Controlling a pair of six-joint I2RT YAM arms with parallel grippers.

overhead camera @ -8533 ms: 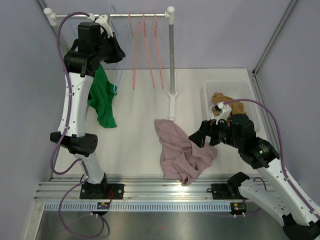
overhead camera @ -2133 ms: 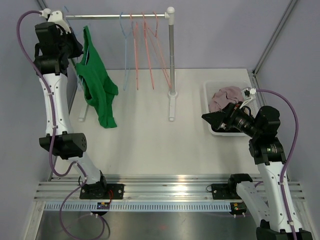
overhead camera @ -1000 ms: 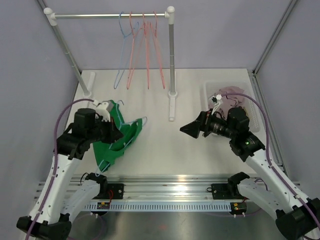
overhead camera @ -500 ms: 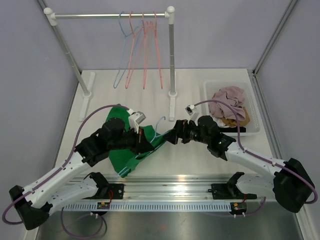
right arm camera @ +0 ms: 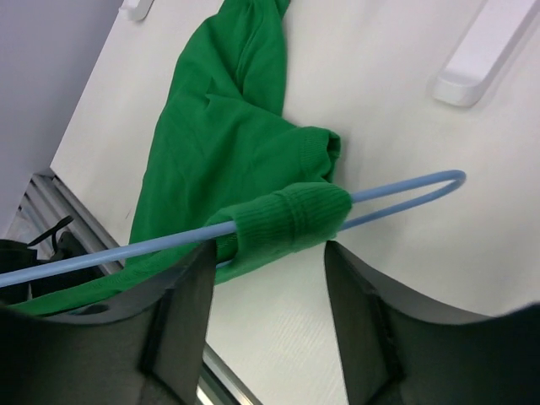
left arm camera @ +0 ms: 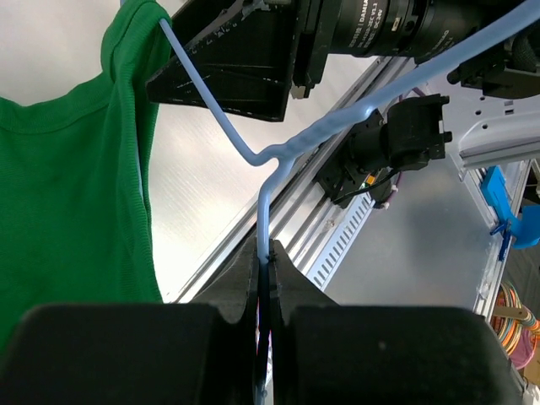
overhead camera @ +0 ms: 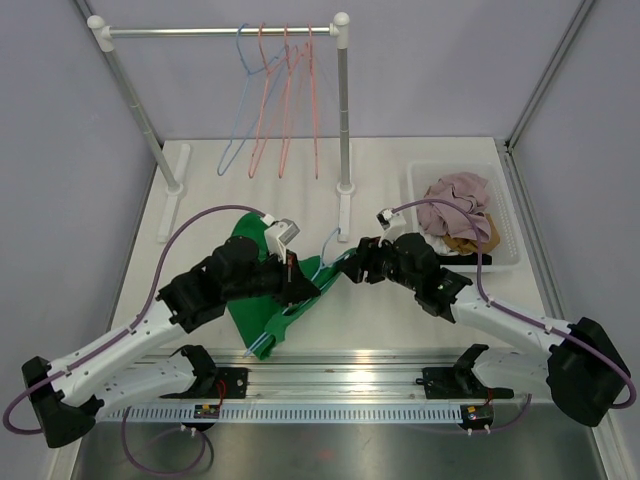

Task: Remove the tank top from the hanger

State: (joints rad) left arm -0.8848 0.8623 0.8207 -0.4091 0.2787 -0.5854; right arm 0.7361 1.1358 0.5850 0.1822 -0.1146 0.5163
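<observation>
White print runs along the black lens barrel (left arm camera: 380, 25) at the top of the left wrist view. It is too blurred to read. Nothing else carries legible text.

Green tank top (right arm camera: 219, 143) (on blue hanger (left arm camera: 274, 156))

Bright, even, diffuse overhead light; shadows faint, soft-edged. Glare streak on metal rail (overhead camera: 360, 378). Left wrist view: left gripper fingers (left arm camera: 240, 287) black, underexposed, blurred; hanger (left arm camera: 272, 160) wire soft just above tips, sharper farther out. Right wrist view: right gripper fingers (right arm camera: 181, 321) grey, defocused; tank top (right arm camera: 219, 152) beyond them crisp, saturated. White table (right arm camera: 388, 169) past tips bright, no clipping.
</observation>
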